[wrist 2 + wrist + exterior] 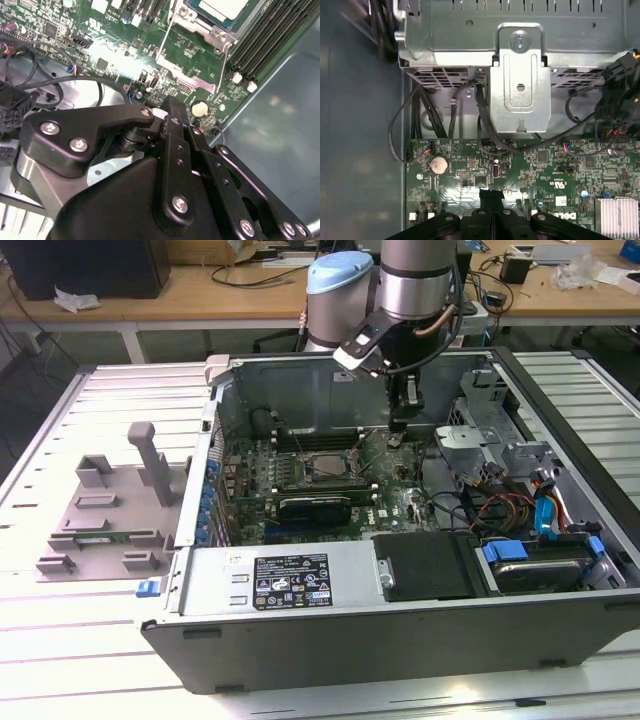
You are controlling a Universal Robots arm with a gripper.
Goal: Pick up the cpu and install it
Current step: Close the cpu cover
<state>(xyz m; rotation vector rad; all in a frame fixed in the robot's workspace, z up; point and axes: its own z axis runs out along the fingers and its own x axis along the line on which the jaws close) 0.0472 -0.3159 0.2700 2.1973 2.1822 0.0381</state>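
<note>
Black jaws sit pressed together, empty. We see the cpu [324, 468] in its socket [186, 17], toward the exterior view's left of them

Even light; perhaps glare on motherboard [131, 54]

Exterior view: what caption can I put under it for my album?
Robot arm reaching into an open computer case, jaws shut above the motherboard, beside the socket holding the cpu.

Pale cpu [222, 6] flat in socket [187, 17]
</note>
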